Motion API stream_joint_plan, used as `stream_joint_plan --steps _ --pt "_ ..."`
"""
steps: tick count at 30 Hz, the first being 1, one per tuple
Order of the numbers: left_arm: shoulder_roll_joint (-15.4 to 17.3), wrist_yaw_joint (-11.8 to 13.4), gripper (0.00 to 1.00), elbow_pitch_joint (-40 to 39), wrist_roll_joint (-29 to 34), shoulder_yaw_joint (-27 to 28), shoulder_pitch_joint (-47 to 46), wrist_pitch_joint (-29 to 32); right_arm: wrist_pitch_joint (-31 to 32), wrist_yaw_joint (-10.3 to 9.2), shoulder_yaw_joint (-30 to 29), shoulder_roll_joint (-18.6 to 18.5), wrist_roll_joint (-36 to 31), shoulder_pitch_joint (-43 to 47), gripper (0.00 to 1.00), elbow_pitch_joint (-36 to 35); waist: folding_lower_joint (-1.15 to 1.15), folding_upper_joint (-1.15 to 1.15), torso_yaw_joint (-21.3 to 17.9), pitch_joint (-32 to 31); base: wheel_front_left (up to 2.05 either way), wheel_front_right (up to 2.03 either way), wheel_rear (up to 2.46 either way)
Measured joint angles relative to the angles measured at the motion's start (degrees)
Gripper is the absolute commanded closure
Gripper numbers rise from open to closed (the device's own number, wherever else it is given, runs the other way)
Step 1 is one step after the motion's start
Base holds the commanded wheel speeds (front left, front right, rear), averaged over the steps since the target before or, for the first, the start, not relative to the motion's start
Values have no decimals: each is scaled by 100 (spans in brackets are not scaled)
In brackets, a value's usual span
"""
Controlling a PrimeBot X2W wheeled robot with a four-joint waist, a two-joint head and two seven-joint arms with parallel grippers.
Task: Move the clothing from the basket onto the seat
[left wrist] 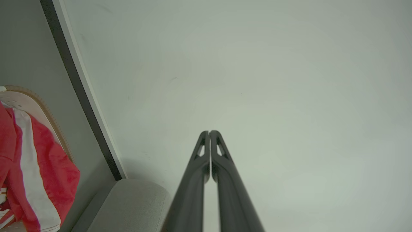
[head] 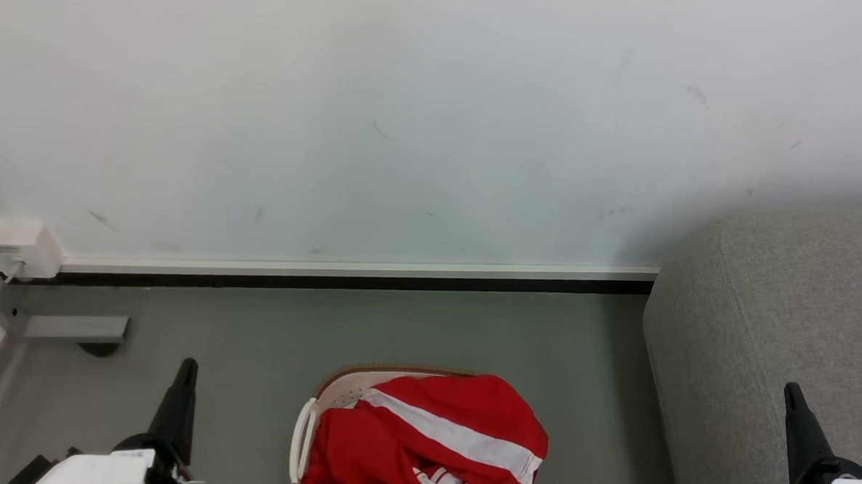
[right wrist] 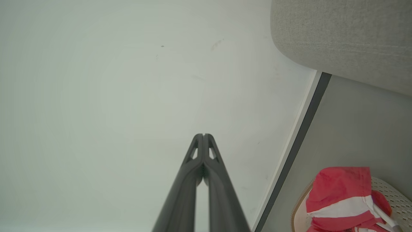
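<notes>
Red clothing (head: pixel 430 438) with broad white stripes is heaped in the cream-white basket (head: pixel 341 391) on the grey floor at the bottom centre of the head view, spilling over its far right rim. The grey seat (head: pixel 783 337) stands to the right of the basket. My left gripper (head: pixel 187 366) is at the lower left, shut and empty, well left of the basket. At the lower right my right gripper (head: pixel 790 392) is shut and empty, in front of the seat. The left wrist view has the clothing (left wrist: pixel 35 167) at its left edge; the right wrist view has the clothing (right wrist: pixel 341 190) at its lower right.
A white wall (head: pixel 408 110) with a white skirting board (head: pixel 357 269) rises behind the basket. A white socket box (head: pixel 22 247) sits at the wall's left end, beside a grey metal bracket (head: pixel 71 326). Bare grey floor (head: pixel 252 350) surrounds the basket.
</notes>
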Motion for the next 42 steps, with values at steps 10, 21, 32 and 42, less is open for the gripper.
stream_joint_plan --steps 10,21,32,42 --pt "0 0 100 0 0 1 0 0 0 0 0 0 0 0 100 0 0 0 0 0 0 0 0" --pt "0 0 100 0 0 0 0 0 0 0 0 0 0 0 100 0 0 0 0 0 0 0 0" --pt "0 0 100 0 0 0 0 0 0 0 0 0 0 0 100 0 0 0 0 0 0 0 0" --pt "-48 19 0 168 66 -110 163 -144 -127 0 82 69 -32 156 0 151 0 0 5 2 0 0 0"
